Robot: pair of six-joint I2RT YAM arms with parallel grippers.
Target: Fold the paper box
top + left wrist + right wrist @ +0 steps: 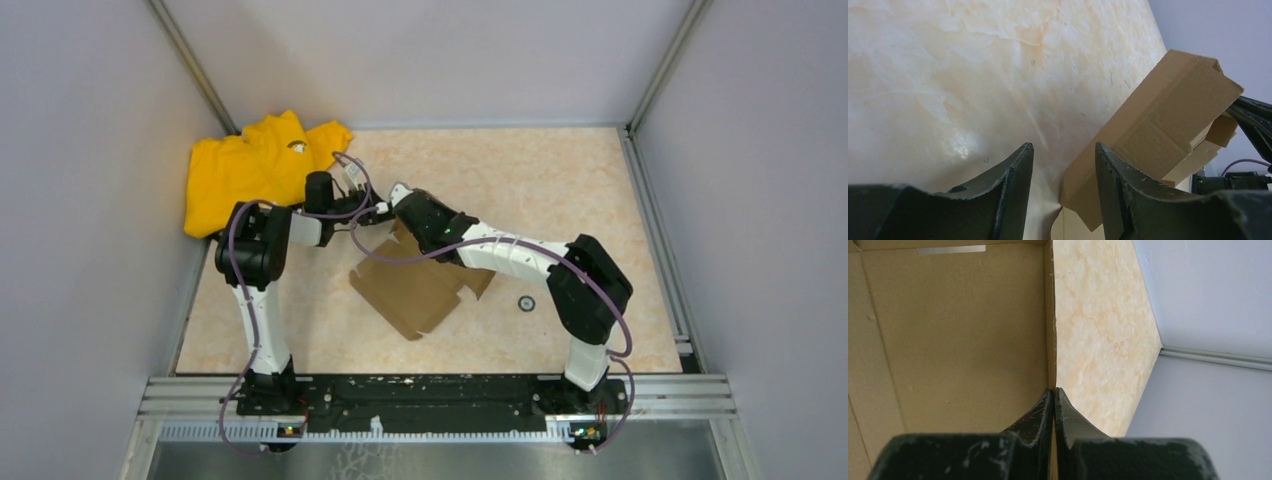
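The paper box (pixel 410 295) is brown cardboard, lying mostly flat at the table's middle, its far flaps raised under both arms. In the right wrist view my right gripper (pixel 1054 390) is shut on the edge of an upright box wall (pixel 1051 315), with the box's inner panel (pixel 958 330) to its left. My left gripper (pixel 1064 146) is open just above the table. A tilted box flap (pixel 1168 115) stands beside its right finger (pixel 1118 185), and the flap's lower corner shows in the gap without being gripped. From above, both grippers meet at the box's far corner (pixel 390 225).
A yellow garment (pixel 255 170) is bunched in the back left corner, close behind the left arm. A small dark ring (pixel 526 303) lies on the table right of the box. Grey walls enclose three sides; a metal rail (pixel 440 395) runs along the front.
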